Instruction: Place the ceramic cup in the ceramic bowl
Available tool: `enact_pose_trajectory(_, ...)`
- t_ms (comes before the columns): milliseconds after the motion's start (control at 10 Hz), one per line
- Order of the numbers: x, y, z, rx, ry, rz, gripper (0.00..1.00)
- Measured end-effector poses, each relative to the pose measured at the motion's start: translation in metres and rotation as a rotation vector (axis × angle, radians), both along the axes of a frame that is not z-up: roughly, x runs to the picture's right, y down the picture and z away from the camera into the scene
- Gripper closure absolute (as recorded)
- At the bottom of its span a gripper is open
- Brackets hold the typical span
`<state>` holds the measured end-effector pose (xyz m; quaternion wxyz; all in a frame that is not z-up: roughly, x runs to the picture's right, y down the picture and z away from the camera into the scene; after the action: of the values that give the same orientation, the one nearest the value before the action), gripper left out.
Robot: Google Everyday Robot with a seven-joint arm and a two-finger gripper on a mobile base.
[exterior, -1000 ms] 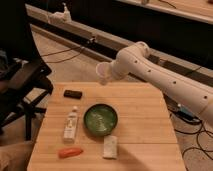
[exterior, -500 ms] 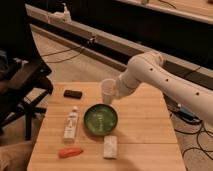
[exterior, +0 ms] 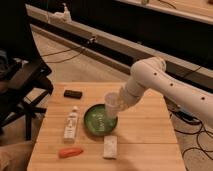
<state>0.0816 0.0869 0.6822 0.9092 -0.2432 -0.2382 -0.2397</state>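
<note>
The pale ceramic cup (exterior: 112,105) is held tilted just over the right rim of the green ceramic bowl (exterior: 98,121), which sits in the middle of the wooden table (exterior: 145,125). My gripper (exterior: 120,104) is at the end of the white arm that comes in from the right, and it is shut on the cup from the cup's right side. The cup hides part of the bowl's right edge.
A white tube-like bottle (exterior: 71,123) lies left of the bowl. A small black object (exterior: 73,93) lies at the back left. An orange-red object (exterior: 70,151) and a white packet (exterior: 110,146) lie near the front edge. A dark chair (exterior: 20,85) stands to the left.
The arm has carried the cup down and forward from above the table's back edge to just over the bowl's right rim. The other objects have not moved.
</note>
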Motion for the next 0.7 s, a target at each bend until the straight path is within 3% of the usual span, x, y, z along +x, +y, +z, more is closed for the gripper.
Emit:
enact_pose_trajectory(300,-0.002,0.001,0.002,0.001,-0.004,-0.007,1.00)
enact_pose_trajectory(700,-0.040,0.023,0.018,-0.007,-0.084,-0.052,1.00)
